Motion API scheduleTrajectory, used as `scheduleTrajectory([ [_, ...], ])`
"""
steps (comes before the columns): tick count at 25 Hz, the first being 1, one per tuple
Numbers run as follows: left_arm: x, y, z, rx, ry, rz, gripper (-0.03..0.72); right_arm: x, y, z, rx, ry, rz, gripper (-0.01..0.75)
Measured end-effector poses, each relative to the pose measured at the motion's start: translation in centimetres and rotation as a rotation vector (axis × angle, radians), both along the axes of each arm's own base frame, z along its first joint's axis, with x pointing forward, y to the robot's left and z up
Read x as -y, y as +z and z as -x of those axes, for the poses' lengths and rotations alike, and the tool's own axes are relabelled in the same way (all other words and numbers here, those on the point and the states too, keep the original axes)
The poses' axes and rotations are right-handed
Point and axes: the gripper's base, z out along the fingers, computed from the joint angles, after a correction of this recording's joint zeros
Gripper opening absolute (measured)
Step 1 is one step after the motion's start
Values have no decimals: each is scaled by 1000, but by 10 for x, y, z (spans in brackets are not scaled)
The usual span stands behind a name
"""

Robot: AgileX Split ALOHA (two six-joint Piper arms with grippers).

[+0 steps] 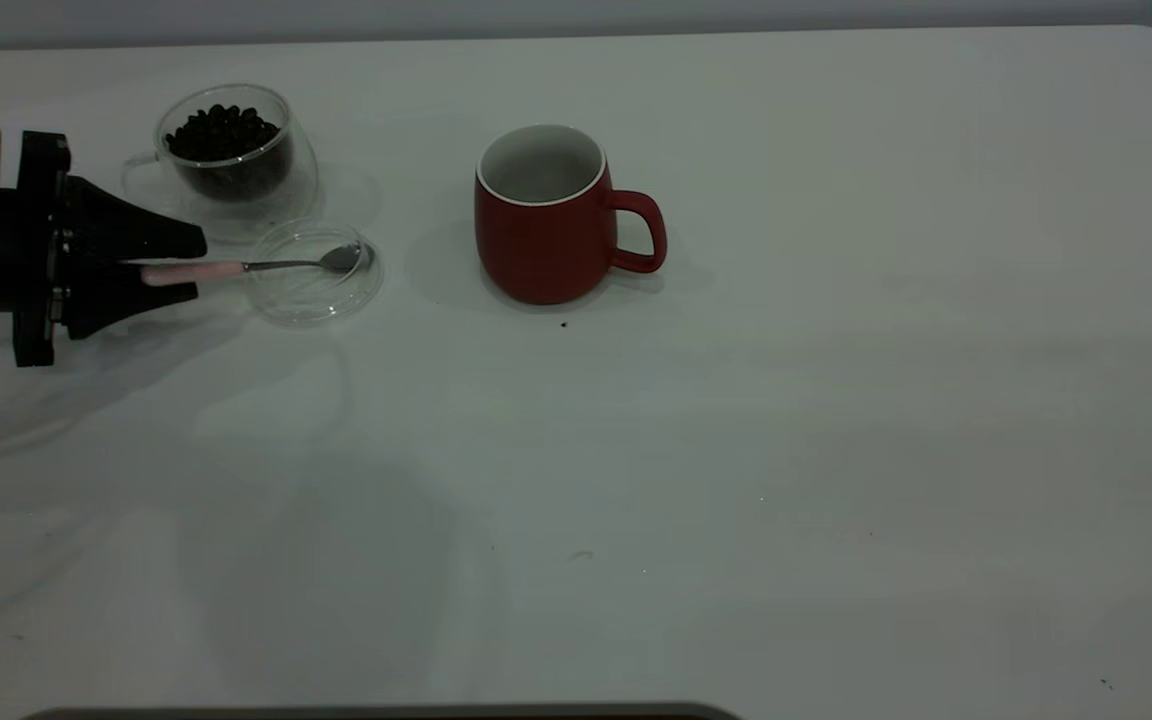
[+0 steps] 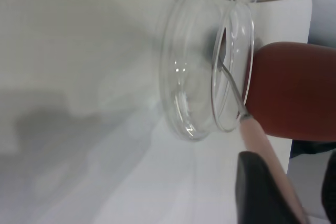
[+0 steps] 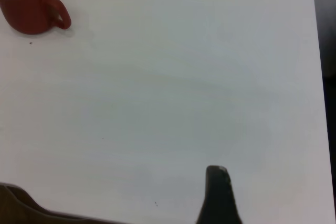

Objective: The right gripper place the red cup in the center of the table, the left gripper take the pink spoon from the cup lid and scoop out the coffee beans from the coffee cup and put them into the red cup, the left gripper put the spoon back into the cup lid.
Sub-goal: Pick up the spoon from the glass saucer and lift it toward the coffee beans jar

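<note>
The red cup [image 1: 546,215] stands upright and empty near the middle of the table [image 1: 736,450], handle pointing right; it also shows far off in the right wrist view [image 3: 26,6]. Left of it the clear cup lid [image 1: 311,290] lies flat, with the pink spoon [image 1: 236,268] resting across it, its bowl against the lid's right rim. Behind the lid stands the coffee cup [image 1: 236,160], heaped with coffee beans [image 1: 221,130]. My left gripper [image 1: 198,266] is open and straddles the pink handle [image 2: 257,137], which lies against one finger [image 2: 260,192]. My right gripper [image 3: 218,192] hovers over bare table, far from the cup.
A dark speck [image 1: 564,324] lies just in front of the red cup. The table's right edge [image 3: 315,77] runs close to the right gripper. A dark strip [image 1: 386,712] borders the table's near edge.
</note>
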Motion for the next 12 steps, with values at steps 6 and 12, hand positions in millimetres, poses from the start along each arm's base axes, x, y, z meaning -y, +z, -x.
scheduleTrajectory([
  [6, -1, -2, 0, 13, -8, -37, 126, 0, 0, 0, 0, 0, 0, 590],
  [12, -2, -1, 1, 34, -24, -38, 124, 0, 0, 0, 0, 0, 0, 590],
])
